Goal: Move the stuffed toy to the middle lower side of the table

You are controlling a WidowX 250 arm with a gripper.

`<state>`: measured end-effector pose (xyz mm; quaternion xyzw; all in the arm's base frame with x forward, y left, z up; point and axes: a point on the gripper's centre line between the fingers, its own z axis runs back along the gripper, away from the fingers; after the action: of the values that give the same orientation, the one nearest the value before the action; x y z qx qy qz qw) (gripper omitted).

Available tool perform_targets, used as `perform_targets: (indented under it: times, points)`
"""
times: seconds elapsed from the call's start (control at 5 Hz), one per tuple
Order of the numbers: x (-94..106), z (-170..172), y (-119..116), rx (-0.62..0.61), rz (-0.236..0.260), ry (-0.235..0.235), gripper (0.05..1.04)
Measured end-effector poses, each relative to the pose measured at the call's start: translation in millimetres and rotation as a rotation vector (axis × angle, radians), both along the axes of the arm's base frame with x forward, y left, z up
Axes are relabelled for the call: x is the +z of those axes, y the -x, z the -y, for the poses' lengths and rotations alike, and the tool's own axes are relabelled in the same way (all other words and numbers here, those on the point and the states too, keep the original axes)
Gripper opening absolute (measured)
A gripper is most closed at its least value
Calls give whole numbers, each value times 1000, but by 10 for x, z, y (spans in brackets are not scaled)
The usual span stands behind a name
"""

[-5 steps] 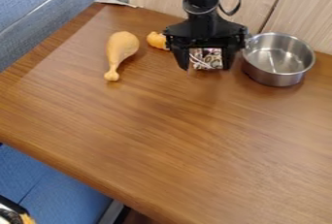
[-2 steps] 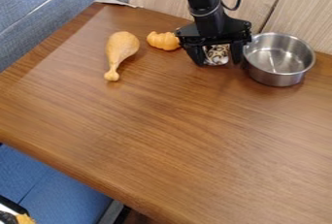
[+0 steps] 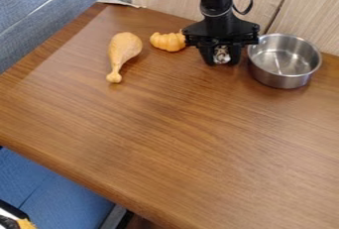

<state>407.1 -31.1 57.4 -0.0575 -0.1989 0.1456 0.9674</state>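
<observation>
Camera view: your black two-finger pincer [image 3: 221,62] is nearly closed, its fingers pressed on the small brown-and-white patterned stuffed toy [image 3: 222,53], near the back of the brown wooden counter [image 3: 179,134]. You look to be at the grasp; next, lift clear of the round silver metal pot [image 3: 283,60] just beside, carry to the lower middle, and release. You have one toy, one pot, one tan plastic drumstick [image 3: 124,48] and one ridged orange croissant-shaped piece [image 3: 168,41].
</observation>
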Motion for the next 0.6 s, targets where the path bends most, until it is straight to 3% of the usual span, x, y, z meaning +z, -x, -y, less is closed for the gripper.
perform_targets:
  times: [0.6]
  points:
    - [73,-3,123,50,-49,-57,491]
